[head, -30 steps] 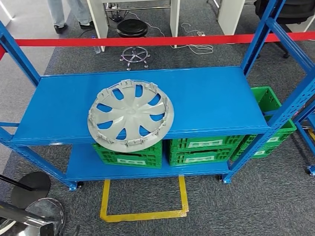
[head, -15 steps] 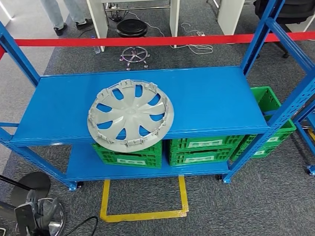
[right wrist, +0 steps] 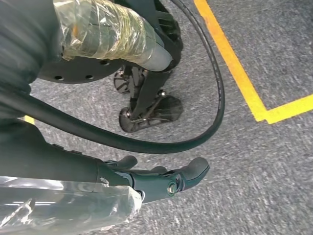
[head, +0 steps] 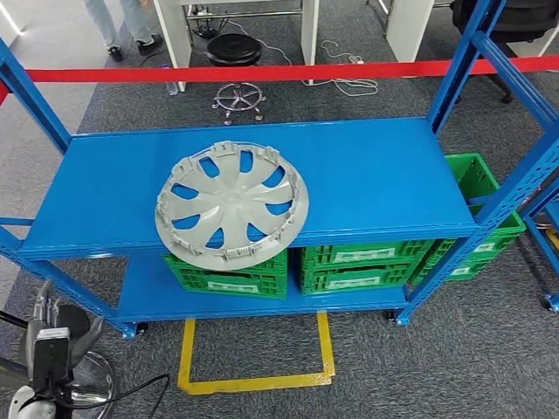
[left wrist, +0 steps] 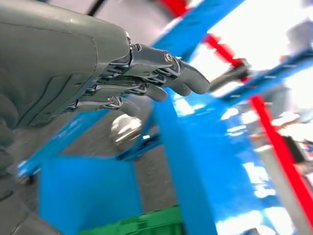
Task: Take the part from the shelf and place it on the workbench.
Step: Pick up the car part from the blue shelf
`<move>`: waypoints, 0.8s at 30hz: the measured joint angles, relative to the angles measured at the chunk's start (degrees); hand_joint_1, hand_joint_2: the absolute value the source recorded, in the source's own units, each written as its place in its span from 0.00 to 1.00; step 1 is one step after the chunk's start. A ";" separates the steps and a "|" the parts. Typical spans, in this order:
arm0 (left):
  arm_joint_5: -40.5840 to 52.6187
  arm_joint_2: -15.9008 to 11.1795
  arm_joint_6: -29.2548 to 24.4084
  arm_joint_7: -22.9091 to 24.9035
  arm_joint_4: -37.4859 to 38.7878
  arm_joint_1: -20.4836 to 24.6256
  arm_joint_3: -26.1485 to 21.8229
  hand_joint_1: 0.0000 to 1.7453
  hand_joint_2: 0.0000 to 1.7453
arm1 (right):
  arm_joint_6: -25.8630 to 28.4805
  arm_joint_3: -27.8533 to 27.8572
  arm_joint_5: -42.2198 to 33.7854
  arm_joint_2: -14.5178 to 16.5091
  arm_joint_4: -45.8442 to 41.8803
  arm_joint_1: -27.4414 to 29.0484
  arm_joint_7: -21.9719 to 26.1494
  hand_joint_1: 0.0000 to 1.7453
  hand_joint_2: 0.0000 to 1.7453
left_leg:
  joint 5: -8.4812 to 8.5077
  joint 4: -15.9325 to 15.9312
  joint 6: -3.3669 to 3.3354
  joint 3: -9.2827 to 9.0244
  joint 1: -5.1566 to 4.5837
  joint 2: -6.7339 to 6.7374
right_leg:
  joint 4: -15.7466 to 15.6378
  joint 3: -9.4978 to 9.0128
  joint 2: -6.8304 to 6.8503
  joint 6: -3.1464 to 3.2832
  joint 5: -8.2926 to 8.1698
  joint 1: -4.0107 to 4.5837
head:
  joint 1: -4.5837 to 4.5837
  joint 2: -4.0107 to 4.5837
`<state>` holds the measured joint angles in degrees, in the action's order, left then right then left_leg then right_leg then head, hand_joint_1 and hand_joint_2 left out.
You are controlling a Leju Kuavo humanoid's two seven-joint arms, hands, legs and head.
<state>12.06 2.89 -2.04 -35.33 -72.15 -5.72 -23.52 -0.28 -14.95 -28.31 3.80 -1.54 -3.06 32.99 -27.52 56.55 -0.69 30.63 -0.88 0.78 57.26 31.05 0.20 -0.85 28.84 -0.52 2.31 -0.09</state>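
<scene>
Part: a silver-grey wheel cover (head: 231, 204), spoked with cut-outs, lay flat on the top board of the blue shelf (head: 369, 175), left of that board's middle, with its near rim reaching just over the board's front edge.
Shelf: a blue steel rack with a top board and a lower board, its uprights at the corners; in the left wrist view the blue frame (left wrist: 191, 161) showed blurred and close.
Left hand: the left hand (head: 54, 336) was low at the shelf's front left corner, below the level of the top board and well apart from the wheel cover. In the left wrist view the left hand (left wrist: 155, 73) had its fingers stretched out nearly straight and side by side, with nothing held.
Right hand: the right hand (right wrist: 162, 177) hung over the grey carpet (right wrist: 265, 161) in front of the shelf, fingers extended and holding nothing, near a black cable (right wrist: 217, 83) and a corner of yellow floor tape (right wrist: 243, 83).
Under the top board: green crates (head: 359, 266) stood on the lower board, one of them directly beneath the wheel cover; another green crate (head: 476, 183) sat at the shelf's right end.
Floor mark: a yellow tape outline (head: 253, 381) lay on the carpet just in front of the shelf.
Behind the shelf: a red barrier tape (head: 264, 72) ran across, and beyond it stood a black stool (head: 235, 52) and a person's legs (head: 122, 30).
</scene>
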 joint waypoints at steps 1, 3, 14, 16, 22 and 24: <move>0.78 -0.55 -0.82 0.11 -1.33 -0.07 1.31 0.00 1.00 | -0.16 0.00 0.04 -0.02 0.05 0.00 -0.28 0.00 1.00 | 0.00 0.00 0.00 0.00 0.00 0.00 | 0.00 0.00 0.00 0.00 0.00 0.00 | -0.01 0.00; 2.41 -1.81 -2.45 0.41 -3.94 -0.09 4.13 0.00 1.00 | -0.51 0.00 0.15 -0.13 0.17 -0.01 -0.79 0.00 1.00 | 0.00 0.00 0.00 0.00 0.00 0.00 | 0.00 0.01 0.00 0.00 0.00 0.00 | 0.01 0.00; 12.77 -8.63 -7.01 7.68 -8.86 5.78 19.60 0.00 1.00 | -2.12 -0.02 1.95 -2.11 0.46 0.13 -3.12 0.00 1.00 | 0.01 0.05 -0.01 0.00 0.00 0.04 | 0.00 0.03 -0.05 0.00 -0.03 0.00 | -0.01 0.00; 14.78 -9.30 -7.06 9.46 -8.55 7.77 22.30 0.00 1.00 | -2.34 -0.02 2.22 -2.37 0.57 0.19 -3.53 0.00 1.00 | 0.02 0.06 -0.02 0.00 0.00 0.05 | 0.00 0.03 -0.05 -0.01 -0.03 -0.01 | -0.01 0.00; 19.99 -10.45 -7.06 14.24 -5.88 13.50 29.49 0.00 1.00 | -2.81 -0.02 3.11 -2.97 0.77 0.54 -4.83 0.00 1.00 | 0.02 0.08 -0.03 0.01 -0.01 0.07 | 0.00 0.05 -0.10 0.00 -0.04 -0.01 | 0.00 0.00; 21.73 -10.80 -7.04 15.82 -4.58 15.49 31.92 0.00 1.00 | -2.98 -0.02 3.41 -3.16 0.80 0.67 -5.28 0.00 1.00 | 0.02 0.08 -0.03 0.01 -0.01 0.08 | 0.00 0.06 -0.10 0.00 -0.04 -0.02 | 0.00 0.00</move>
<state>33.78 -7.91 -9.08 -19.51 -76.73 9.77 8.40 -3.26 -14.97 -24.90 0.63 -0.74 -2.39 27.71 -27.50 56.63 -0.72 30.64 -0.88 0.86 57.26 31.12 0.09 -0.85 28.80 -0.54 2.31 -0.09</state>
